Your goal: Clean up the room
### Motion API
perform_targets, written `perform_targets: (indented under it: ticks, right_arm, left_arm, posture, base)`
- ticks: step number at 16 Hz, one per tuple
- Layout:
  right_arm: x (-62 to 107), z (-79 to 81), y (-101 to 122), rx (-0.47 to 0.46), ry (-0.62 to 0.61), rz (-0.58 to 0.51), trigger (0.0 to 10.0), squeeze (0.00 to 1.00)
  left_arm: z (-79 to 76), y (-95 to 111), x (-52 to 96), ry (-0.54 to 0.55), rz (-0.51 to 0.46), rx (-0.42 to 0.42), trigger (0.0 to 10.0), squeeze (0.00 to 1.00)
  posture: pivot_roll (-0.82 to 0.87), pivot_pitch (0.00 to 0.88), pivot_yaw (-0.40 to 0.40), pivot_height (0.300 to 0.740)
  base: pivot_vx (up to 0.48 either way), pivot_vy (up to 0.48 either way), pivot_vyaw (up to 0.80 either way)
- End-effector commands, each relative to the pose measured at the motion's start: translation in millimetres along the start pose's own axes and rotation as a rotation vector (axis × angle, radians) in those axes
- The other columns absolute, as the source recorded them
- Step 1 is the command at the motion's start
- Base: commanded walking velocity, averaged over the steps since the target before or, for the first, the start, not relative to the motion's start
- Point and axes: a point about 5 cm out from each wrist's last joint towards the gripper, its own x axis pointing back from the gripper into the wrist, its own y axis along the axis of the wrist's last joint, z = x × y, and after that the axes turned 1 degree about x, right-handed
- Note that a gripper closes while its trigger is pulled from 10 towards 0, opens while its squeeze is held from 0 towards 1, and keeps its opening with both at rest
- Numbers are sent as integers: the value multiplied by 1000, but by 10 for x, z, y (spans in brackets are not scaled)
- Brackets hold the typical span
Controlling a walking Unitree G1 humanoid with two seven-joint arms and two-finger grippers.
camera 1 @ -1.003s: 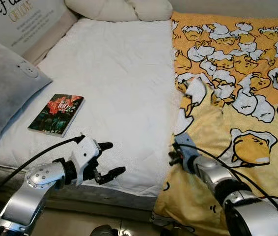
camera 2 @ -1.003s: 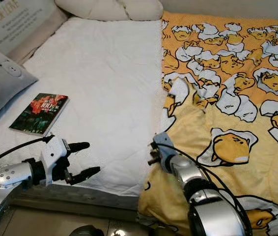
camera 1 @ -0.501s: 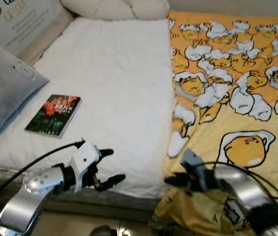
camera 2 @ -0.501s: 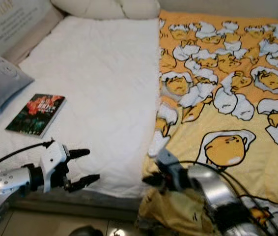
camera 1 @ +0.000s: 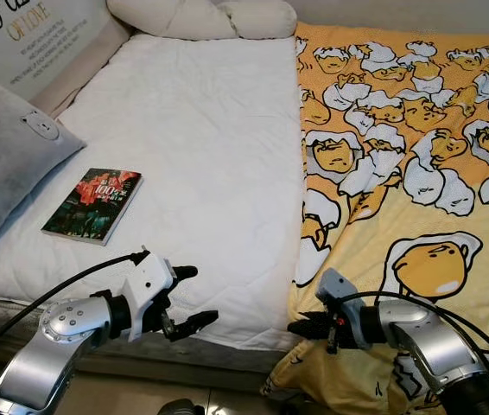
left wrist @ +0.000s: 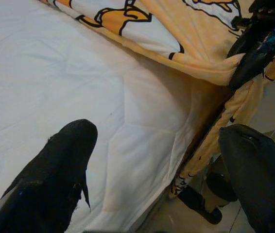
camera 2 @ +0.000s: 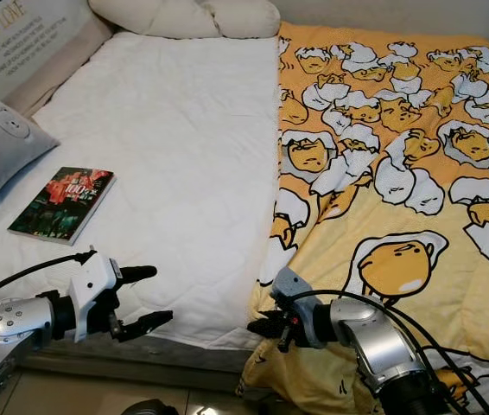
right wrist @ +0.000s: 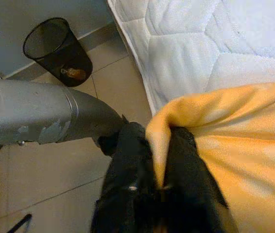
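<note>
Right end effector (camera 1: 301, 328) pinches the blanket (camera 1: 417, 164) edge at the bed's front edge. Left end effector (camera 1: 194, 296) spread, empty. Book (camera 1: 92, 203), pillow (camera 1: 3, 156) nearby; bin (right wrist: 57, 51) on floor.

Soft matt fleece blanket (camera 1: 400, 173), quilted mattress (camera 1: 201, 130)

My left arm (camera 1: 50, 346) reaches forward from low on the left side, wrist tilted down. My left gripper (camera 1: 189, 296) has its two black fingers (left wrist: 55, 165) spread wide apart, holding nothing. My right arm (camera 1: 422, 341) bends across from the right, forearm pointing toward my left. My right gripper (camera 1: 301, 328) has its fingers (right wrist: 128, 165) pinched tight together on a fold of cloth.
</note>
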Motion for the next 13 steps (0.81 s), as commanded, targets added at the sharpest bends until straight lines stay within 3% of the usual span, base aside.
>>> perform_targets:
  ticks: [1,3,6,7,8,9,10,11,13]
  right_arm:
    - [-75,97,82,9,50,-52,10000,1000]
    - [8,115,126,-5,33,-90,10000,1000]
    - [176,169,216,-27,-60,-193,10000,1000]
    - [233,138,279,-22,-178,-264,10000,0]
    - [251,119,298,-30,-224,-292,10000,0]
    - [284,55,349,-29,-363,-351,10000,0]
    - [321,-99,402,-82,-629,-438,10000,0]
    - [351,-159,415,-128,-755,-484,10000,0]
    - [408,-190,404,-156,-922,-518,10000,0]
  left_arm:
    - [12,-7,-14,2,12,-22,10000,0]
    - [27,-43,-30,38,13,-11,10000,0]
    - [89,-21,-63,200,-86,65,10000,0]
    - [145,12,-57,297,-135,87,10000,0]
    - [169,25,-57,333,-147,96,10000,0]
    - [215,69,-62,402,-176,109,10000,0]
    - [252,151,-93,486,-223,127,10000,0]
    - [249,169,-119,518,-238,143,10000,0]
    - [216,147,-167,568,-237,164,10000,0]
  posture:
    - [40,0,25,740]
    - [40,0,21,740]
    - [28,0,14,740]
    - [25,0,14,740]
    - [24,0,16,740]
    - [14,0,25,740]
    - [4,0,31,740]
    - [-4,0,37,740]
    - [-11,0,40,740]
  base:
    - [0,0,0]
    - [0,0,0]
    - [0,0,0]
    - [0,0,0]
    - [0,0,0]
    - [0,-240,0]
    - [0,-431,0]
    - [0,-480,0]
    - [0,-480,0]
